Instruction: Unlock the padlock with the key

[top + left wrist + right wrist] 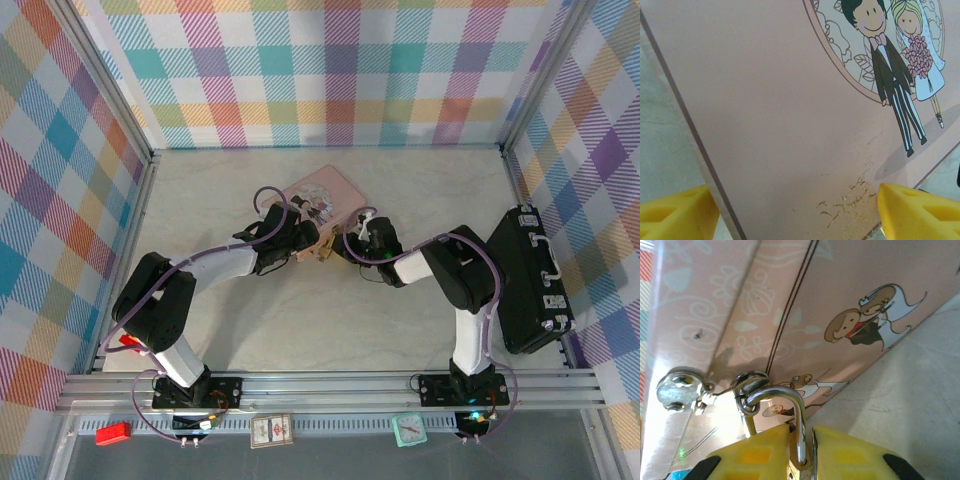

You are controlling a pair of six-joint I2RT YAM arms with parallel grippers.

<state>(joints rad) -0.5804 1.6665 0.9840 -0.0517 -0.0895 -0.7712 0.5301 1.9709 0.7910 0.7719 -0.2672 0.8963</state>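
Pale worktop, plaid walls: the top view placed the pink tin mid-frame. Wrist views gave the grips: left pincer clamped wide across the tin; right pincer clamped on the padlock, lower centre, shackle through the tin's ring.

The padlock is gripped between the yellow fingers of the right end effector. Its silver shackle is hooked through a metal ring on the pink tin. A silver clasp is seen just left of the ring, and pale worktop at the right.
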